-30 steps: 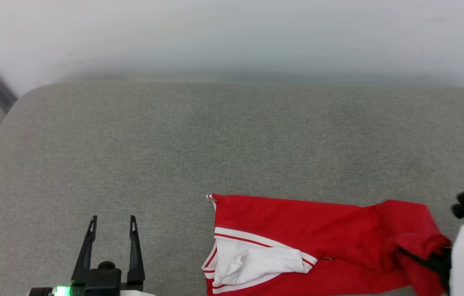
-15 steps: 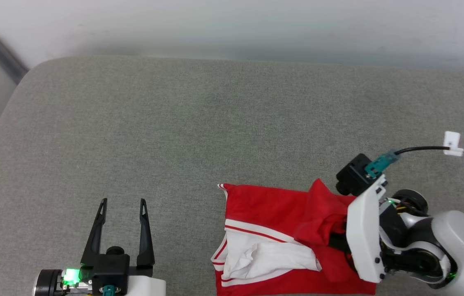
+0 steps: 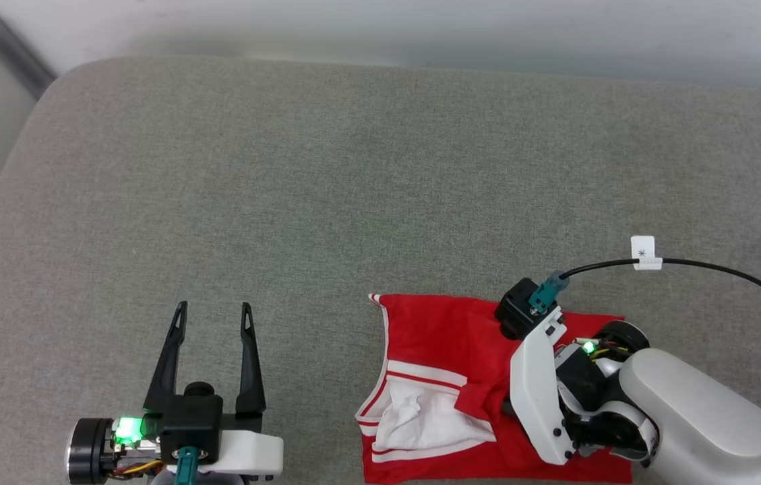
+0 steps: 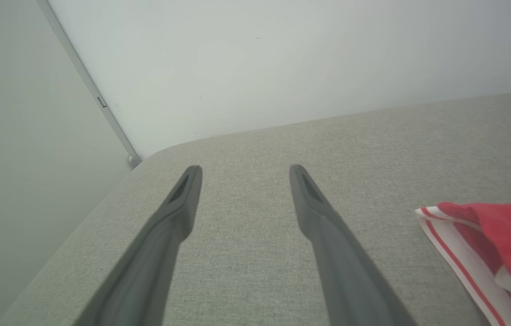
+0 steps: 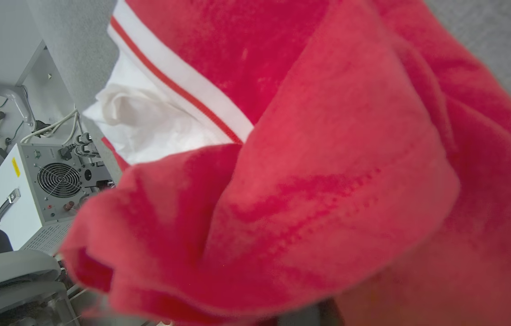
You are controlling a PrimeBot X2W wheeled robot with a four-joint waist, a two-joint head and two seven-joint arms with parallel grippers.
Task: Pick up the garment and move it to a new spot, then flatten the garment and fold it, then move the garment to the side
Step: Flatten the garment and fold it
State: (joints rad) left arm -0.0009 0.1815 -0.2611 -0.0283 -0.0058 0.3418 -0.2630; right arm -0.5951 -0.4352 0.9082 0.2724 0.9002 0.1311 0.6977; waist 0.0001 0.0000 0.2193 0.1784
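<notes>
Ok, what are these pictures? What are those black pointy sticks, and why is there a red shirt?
It is a robot with two arms. Each arm ends in a claw with two long dark fingers. One picture looks down from its head; the other two are from small cameras on its wrists. A red shirt with a white sleeve lies on a grey cushion. The left claw is open, holding nothing. The right claw is shut on a fold of the shirt, so its camera sees red cloth very close.
</notes>
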